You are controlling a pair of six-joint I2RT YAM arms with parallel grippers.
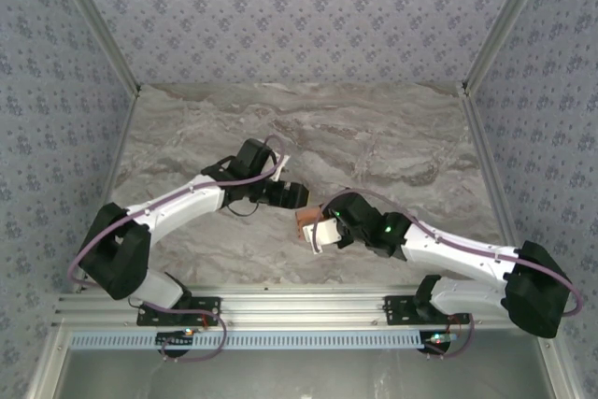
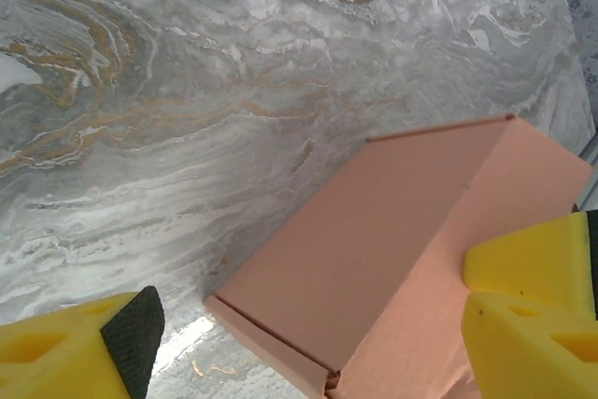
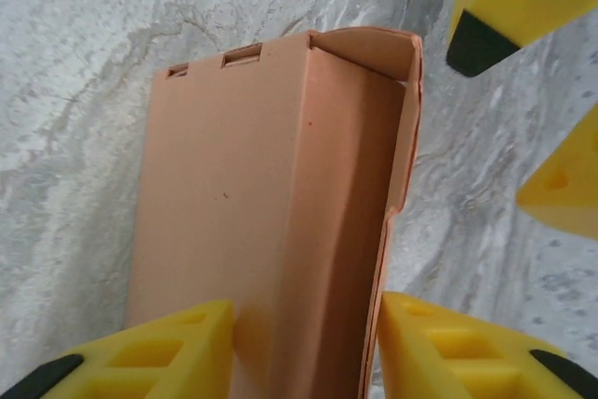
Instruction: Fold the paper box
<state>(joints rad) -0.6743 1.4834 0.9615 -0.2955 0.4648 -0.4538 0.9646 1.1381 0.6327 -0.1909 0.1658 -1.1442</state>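
No writing, label, brand mark, number or sign can be read anywhere. The paper box [image 3: 271,184], gripped between the fingers of the right gripper [image 3: 304,352], shows only plain salmon-orange card on the faces turned toward that gripper. The face lying just ahead of the left gripper [image 2: 308,324] is equally unprinted.
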